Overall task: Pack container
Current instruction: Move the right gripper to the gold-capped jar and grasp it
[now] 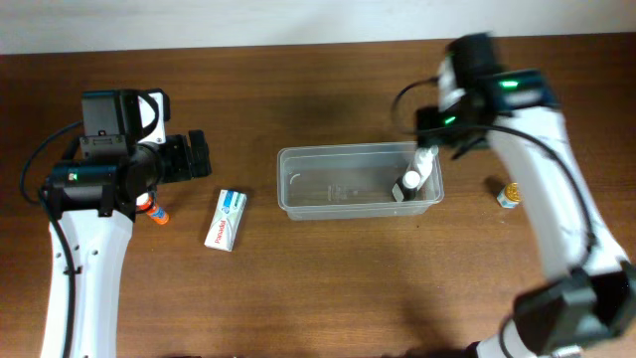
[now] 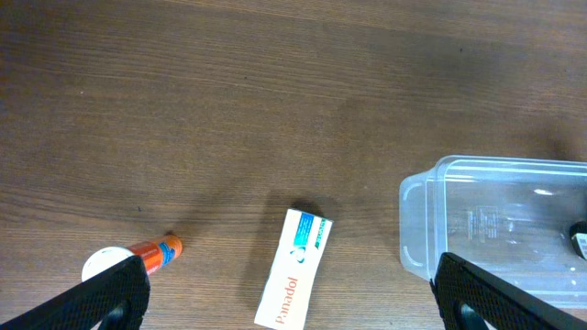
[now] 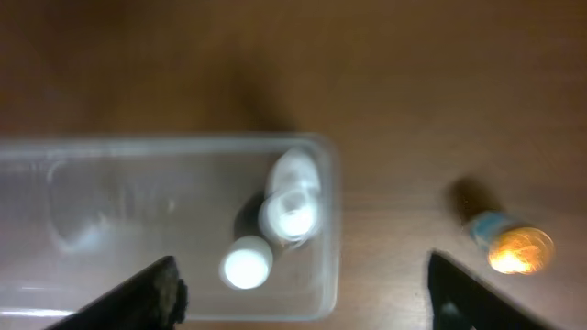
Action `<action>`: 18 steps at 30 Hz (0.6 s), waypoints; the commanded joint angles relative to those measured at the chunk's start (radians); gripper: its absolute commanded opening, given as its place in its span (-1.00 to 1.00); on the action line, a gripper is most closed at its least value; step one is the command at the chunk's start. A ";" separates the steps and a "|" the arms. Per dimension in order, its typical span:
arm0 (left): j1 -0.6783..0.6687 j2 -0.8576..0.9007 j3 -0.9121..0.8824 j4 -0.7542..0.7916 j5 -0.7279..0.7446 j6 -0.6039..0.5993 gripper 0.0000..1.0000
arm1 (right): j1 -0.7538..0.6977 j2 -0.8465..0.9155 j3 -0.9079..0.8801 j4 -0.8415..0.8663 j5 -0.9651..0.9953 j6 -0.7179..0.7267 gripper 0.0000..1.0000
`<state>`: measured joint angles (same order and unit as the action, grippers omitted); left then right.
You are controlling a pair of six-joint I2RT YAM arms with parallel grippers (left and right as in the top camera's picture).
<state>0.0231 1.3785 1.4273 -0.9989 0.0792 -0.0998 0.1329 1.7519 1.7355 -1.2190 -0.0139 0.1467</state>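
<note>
The clear container lies in the middle of the table. Two small bottles stand against its right end: a white bottle and a white-capped bottle. In the right wrist view the white bottle and the white cap sit inside the container. My right gripper hovers above that end, open, with nothing between its fingers. To the left, my left gripper is wide open over a white Panadol box, and the container lies beside it to the right.
The Panadol box lies left of the container. An orange bottle with a white cap lies further left, under the left arm. A small gold-capped bottle stands on the table right of the container, the same gold-capped bottle appearing in the right wrist view.
</note>
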 commanded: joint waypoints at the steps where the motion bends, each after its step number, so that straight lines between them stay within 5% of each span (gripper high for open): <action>1: 0.006 0.003 0.022 0.002 0.011 0.015 0.99 | -0.158 -0.111 0.074 -0.008 0.058 0.070 0.73; 7: 0.006 0.003 0.022 0.002 0.011 0.015 0.99 | -0.374 -0.076 0.010 -0.092 0.036 0.071 0.93; 18: 0.006 0.003 0.022 0.002 0.011 0.015 0.99 | -0.449 0.072 -0.294 0.058 0.037 0.068 0.97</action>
<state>0.0231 1.3785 1.4273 -0.9989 0.0795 -0.0998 -0.3069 1.7866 1.4906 -1.1938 0.0189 0.2092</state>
